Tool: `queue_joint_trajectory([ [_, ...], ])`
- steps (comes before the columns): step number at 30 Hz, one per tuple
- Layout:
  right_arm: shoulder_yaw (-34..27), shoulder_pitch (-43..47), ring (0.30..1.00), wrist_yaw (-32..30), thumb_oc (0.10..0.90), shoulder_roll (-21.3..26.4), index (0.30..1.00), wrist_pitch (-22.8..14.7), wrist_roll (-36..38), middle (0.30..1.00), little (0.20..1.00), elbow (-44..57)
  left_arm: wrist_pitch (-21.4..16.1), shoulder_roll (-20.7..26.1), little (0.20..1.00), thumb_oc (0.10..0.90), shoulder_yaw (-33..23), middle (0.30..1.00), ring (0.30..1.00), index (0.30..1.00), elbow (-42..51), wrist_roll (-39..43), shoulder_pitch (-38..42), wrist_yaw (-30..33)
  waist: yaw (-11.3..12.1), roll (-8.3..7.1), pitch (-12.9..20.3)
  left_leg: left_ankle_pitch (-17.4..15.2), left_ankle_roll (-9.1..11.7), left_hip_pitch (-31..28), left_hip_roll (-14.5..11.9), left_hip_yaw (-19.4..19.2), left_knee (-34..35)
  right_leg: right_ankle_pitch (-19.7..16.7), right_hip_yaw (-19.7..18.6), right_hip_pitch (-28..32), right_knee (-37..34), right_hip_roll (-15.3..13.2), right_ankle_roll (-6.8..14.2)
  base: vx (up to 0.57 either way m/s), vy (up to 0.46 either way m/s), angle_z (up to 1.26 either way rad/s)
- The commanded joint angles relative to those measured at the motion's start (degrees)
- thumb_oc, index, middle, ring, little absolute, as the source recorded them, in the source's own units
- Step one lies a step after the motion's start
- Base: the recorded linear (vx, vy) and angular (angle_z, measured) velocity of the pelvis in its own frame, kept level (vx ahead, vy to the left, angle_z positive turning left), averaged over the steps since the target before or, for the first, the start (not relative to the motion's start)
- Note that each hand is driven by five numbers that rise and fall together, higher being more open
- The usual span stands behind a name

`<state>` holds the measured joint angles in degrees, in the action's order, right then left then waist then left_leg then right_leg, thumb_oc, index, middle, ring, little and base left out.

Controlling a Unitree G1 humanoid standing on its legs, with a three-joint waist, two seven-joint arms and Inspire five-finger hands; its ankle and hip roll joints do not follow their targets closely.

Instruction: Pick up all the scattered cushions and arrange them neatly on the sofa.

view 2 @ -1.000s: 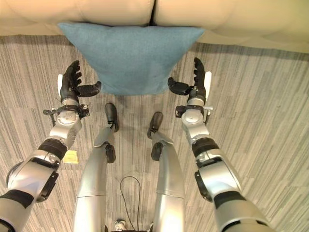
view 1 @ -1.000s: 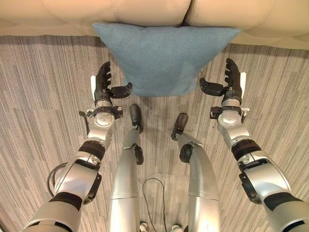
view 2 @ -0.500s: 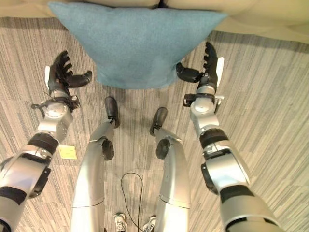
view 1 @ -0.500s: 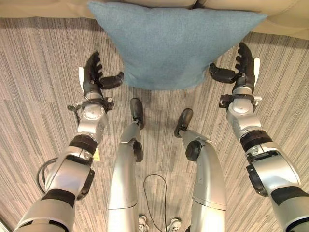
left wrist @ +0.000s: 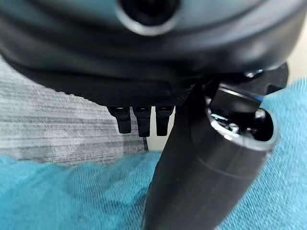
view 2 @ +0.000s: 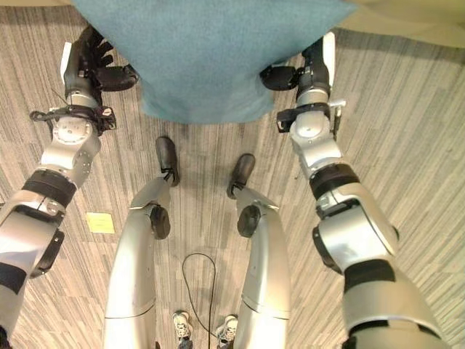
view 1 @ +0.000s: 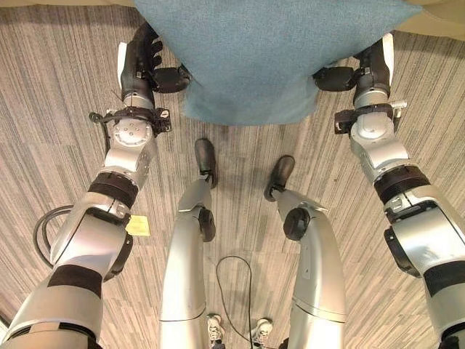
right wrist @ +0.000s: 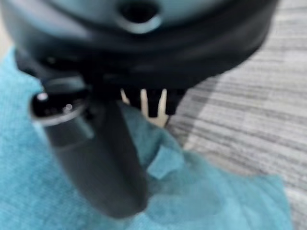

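While both hands flank it, teal cushion leans at 12 o'clock against sofa | left hand, right hand: fingers released, thumbs on fabric | squeeze evenly, lift level.

The blue cushion is cut off by the upper edge, and the fingertips of the right hand are hidden behind it.

Cushion between both hands, on floor
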<state>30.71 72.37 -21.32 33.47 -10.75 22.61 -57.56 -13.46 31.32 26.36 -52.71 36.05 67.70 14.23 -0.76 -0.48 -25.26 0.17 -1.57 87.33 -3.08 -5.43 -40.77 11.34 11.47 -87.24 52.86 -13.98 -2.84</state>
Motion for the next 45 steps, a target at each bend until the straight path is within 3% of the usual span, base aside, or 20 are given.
queue_joint_trajectory([
  [1, 3.46, -1.42, 0.900, 0.84, 0.800, -7.34, 0.900, -3.62, -4.43, 0.900, 0.900, 4.94, -5.37, -3.83, 0.900, 0.800, -1.45, 0.900, 0.900, 0.900, 4.45, 1.23, -5.67, -0.92, 0.84, 0.00, 12.04, -8.44, 2.54, 0.11, -0.11, 3.75, -4.91, -0.99, -3.65, 2.08, -6.86, 1.81, 6.93, 0.00, 0.000, 0.00],
  [10, 0.53, -2.80, 0.900, -0.58, 0.800, -15.11, 0.900, -5.24, -2.19, 0.900, 0.900, 7.32, -6.73, -13.76, 0.900, 0.800, -0.96, 0.900, 0.900, 0.900, 6.86, 3.65, -3.83, 1.03, -0.26, -0.14, 12.72, -6.95, 2.64, -1.21, 0.02, 3.98, -0.19, -2.99, -3.74, 3.50, -11.18, 2.54, 7.74, -0.03, -0.008, 0.03],
  [11, 0.14, -3.12, 0.582, -0.43, 0.588, -15.99, 0.582, -5.67, -1.21, 0.582, 0.582, 7.57, -7.04, -14.95, 0.900, 0.800, -0.94, 0.900, 0.900, 0.900, 7.37, 4.39, -3.72, 1.07, -0.36, -0.16, 12.80, -6.76, 2.70, -1.43, 0.06, 4.05, 0.31, -3.27, -3.78, 3.78, -11.70, 2.57, 7.85, -0.03, -0.017, -0.01],
  [12, -0.18, -3.36, 0.411, -0.37, 0.474, -16.34, 0.411, -5.86, -0.91, 0.411, 0.411, 7.77, -7.17, -15.47, 0.900, 0.800, -1.14, 0.900, 0.900, 0.900, 7.68, 4.54, -3.66, 1.14, -0.43, -0.16, 12.88, -6.64, 2.72, -1.54, 0.04, 4.06, 0.60, -3.42, -3.76, 3.92, -11.98, 2.59, 7.93, -0.03, -0.019, 0.01],
  [13, -0.23, -3.62, 0.300, -0.26, 0.400, -16.74, 0.300, -6.09, -0.66, 0.300, 0.300, 8.26, -7.32, -16.15, 0.900, 0.800, -1.06, 0.900, 0.900, 0.900, 8.44, 4.73, -3.78, 1.16, -0.50, -0.12, 12.99, -6.39, 2.79, -1.80, 0.00, 3.99, 1.18, -3.72, -3.76, 4.14, -12.52, 2.62, 7.95, 0.00, 0.000, 0.00],
  [15, -0.81, -4.13, 0.300, -0.08, 0.400, -17.10, 0.300, -6.61, -0.30, 0.300, 0.300, 9.17, -7.64, -16.81, 0.300, 0.400, -1.10, 0.300, 0.300, 0.300, 9.65, 4.76, -4.00, 1.26, -0.57, -0.04, 13.18, -5.94, 2.93, -2.43, 0.00, 4.05, 2.23, -4.16, -3.76, 4.69, -13.33, 2.74, 8.07, -0.03, -0.023, 0.01],
  [23, -3.42, -8.08, 0.300, -0.41, 0.400, -15.16, 0.300, -7.62, -1.76, 0.300, 0.300, 16.47, -8.57, -15.73, 0.300, 0.400, -3.67, 0.300, 0.300, 0.300, 16.05, 4.46, -8.18, 1.65, -0.46, 0.34, 13.97, -3.96, 3.38, -6.92, -0.13, 4.08, 7.83, -5.50, -3.50, 8.60, -16.93, 3.28, 8.58, -0.03, -0.012, -0.01],
  [31, -7.98, -18.19, 0.300, -0.04, 0.400, -14.96, 0.300, -8.57, -4.37, 0.300, 0.300, 27.54, -8.67, -15.67, 0.300, 0.400, -5.98, 0.300, 0.300, 0.300, 24.92, 1.84, -18.30, 0.96, -0.59, 0.40, 14.71, -2.67, 4.54, -16.63, -0.81, 4.53, 13.59, -6.33, -2.45, 17.70, -20.89, 3.06, 8.67, -0.02, -0.030, 0.01],
  [34, -9.31, -24.15, 0.300, 0.60, 0.400, -15.18, 0.300, -8.36, -6.21, 0.300, 0.300, 32.37, -8.31, -16.66, 0.300, 0.400, -6.10, 0.300, 0.300, 0.300, 27.82, 0.80, -23.05, -0.03, -0.72, 0.37, 14.83, -1.88, 5.26, -22.98, -0.94, 4.84, 17.42, -6.68, -1.72, 23.47, -23.72, 3.00, 8.77, -0.01, -0.040, 0.00],
  [36, -10.87, -33.17, 0.300, 1.95, 0.400, -15.68, 0.300, -8.38, -8.07, 0.300, 0.300, 37.77, -8.14, -17.94, 0.300, 0.400, -5.97, 0.300, 0.300, 0.300, 32.50, 0.11, -29.84, -1.54, -0.71, 0.16, 15.43, -0.75, 6.18, -32.99, -0.79, 5.13, 22.86, -7.04, -0.20, 32.18, -28.11, 2.81, 8.85, -0.03, -0.078, 0.03],
  [38, -11.14, -35.73, 0.300, 2.43, 0.400, -16.13, 0.300, -8.32, -8.01, 0.300, 0.300, 39.00, -8.05, -18.36, 0.300, 0.400, -5.79, 0.300, 0.300, 0.300, 33.60, 0.05, -31.96, -1.93, -0.64, 0.12, 15.31, -0.40, 6.35, -36.14, -0.85, 5.23, 24.48, -7.22, 0.14, 35.03, -29.27, 2.96, 8.87, -0.01, -0.050, 0.03],
  [39, -11.45, -40.68, 0.300, 3.61, 0.400, -16.51, 0.300, -8.32, -8.07, 0.300, 0.300, 41.45, -7.79, -18.65, 0.300, 0.400, -5.45, 0.300, 0.300, 0.300, 35.13, -0.27, -36.06, -2.97, -0.59, 0.05, 15.38, 0.20, 6.82, -41.81, -0.98, 5.23, 26.95, -7.43, 1.10, 40.40, -31.74, 3.18, 8.89, 0.00, -0.047, 0.01],
  [41, -11.53, -43.51, 0.300, 4.36, 0.400, -16.98, 0.300, -8.41, -8.18, 0.300, 0.300, 42.91, -7.56, -19.07, 0.300, 0.400, -5.61, 0.300, 0.300, 0.300, 36.02, -0.17, -38.43, -3.46, -0.46, -0.03, 15.31, 0.65, 7.17, -45.18, -1.08, 5.22, 28.51, -7.50, 1.65, 43.51, -32.75, 3.45, 8.92, 0.02, -0.052, -0.01],
  [45, -11.65, -53.67, 0.300, 6.72, 0.400, -14.87, 0.300, -7.35, -13.04, 0.300, 0.300, 49.00, -7.19, -17.06, 0.300, 0.400, -5.72, 0.300, 0.300, 0.300, 40.32, -3.86, -48.15, -4.01, -0.24, -0.24, 14.85, 3.63, 7.75, -61.34, -2.20, 4.32, 35.11, -9.12, 4.88, 60.56, -40.09, 4.72, 8.33, 0.01, -0.057, 0.07],
])
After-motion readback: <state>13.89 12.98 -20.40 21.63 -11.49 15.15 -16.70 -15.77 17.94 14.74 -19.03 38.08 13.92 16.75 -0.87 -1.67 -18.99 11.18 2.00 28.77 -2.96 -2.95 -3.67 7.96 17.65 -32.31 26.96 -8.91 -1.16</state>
